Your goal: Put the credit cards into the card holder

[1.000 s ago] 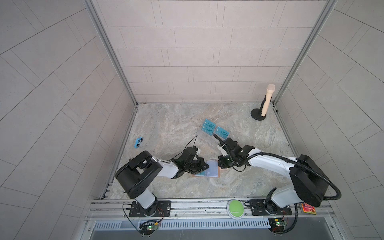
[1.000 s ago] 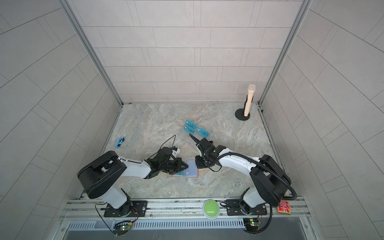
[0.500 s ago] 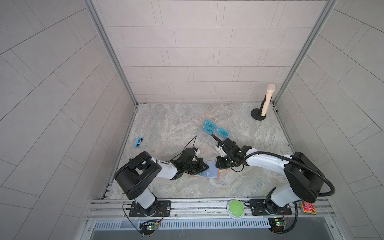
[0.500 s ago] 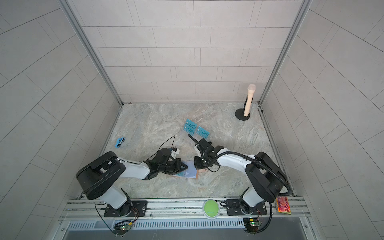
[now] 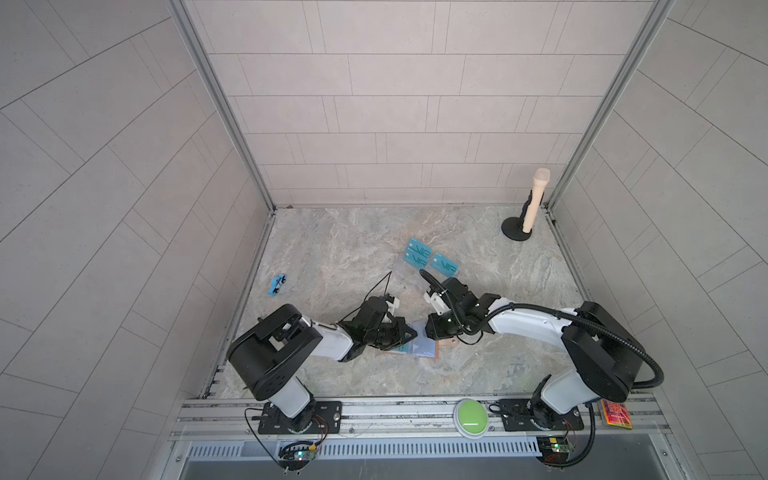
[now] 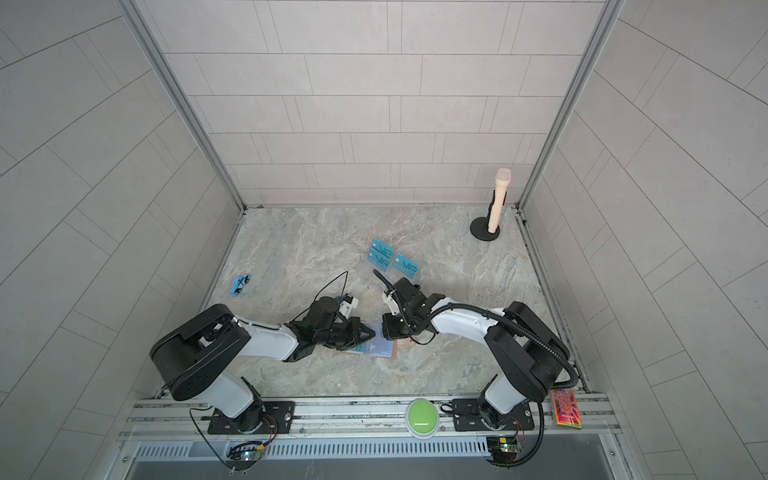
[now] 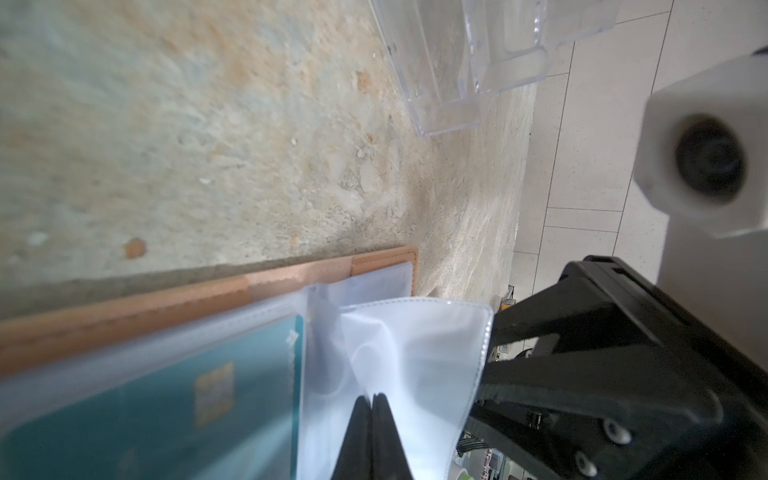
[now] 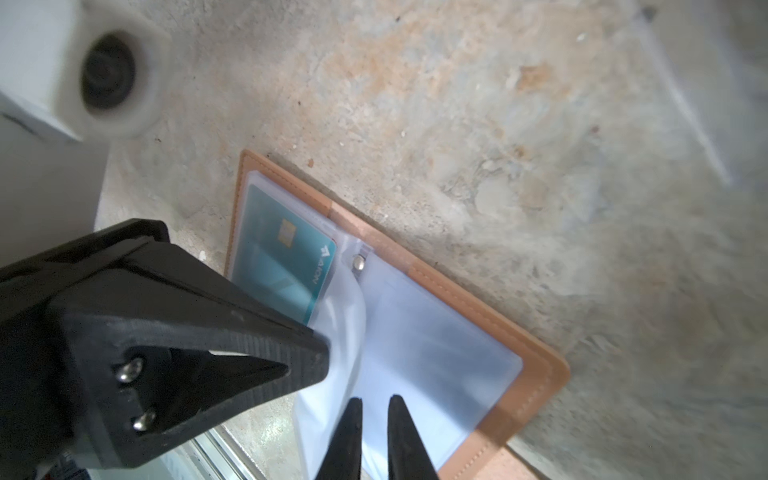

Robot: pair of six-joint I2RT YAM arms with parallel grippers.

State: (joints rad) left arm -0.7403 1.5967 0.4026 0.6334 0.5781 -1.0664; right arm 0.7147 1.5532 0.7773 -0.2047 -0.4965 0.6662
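Observation:
The card holder (image 8: 457, 291) lies open on the table, tan with clear pale-blue sleeves; both top views show it (image 5: 434, 354) (image 6: 388, 353). One teal credit card (image 8: 286, 257) (image 7: 166, 399) sits in a sleeve. My left gripper (image 7: 372, 399) (image 5: 415, 333) is shut, its tips against a lifted sleeve leaf (image 7: 415, 345). My right gripper (image 8: 376, 401) (image 5: 432, 332) hovers over the other sleeve page, its jaws a narrow gap apart with nothing between them. More teal credit cards (image 5: 417, 254) (image 6: 406, 264) stand further back.
A clear acrylic stand (image 7: 478, 50) holds the far cards. A blue toy car (image 5: 277, 284) lies at the left and a microphone on a round base (image 5: 532, 208) stands at the back right. A green button (image 5: 471, 417) and an orange-pink slab (image 5: 617, 413) sit on the front rail.
My right gripper has crept a little leftward over the card holder, closer to the left gripper. The left gripper has hardly moved.

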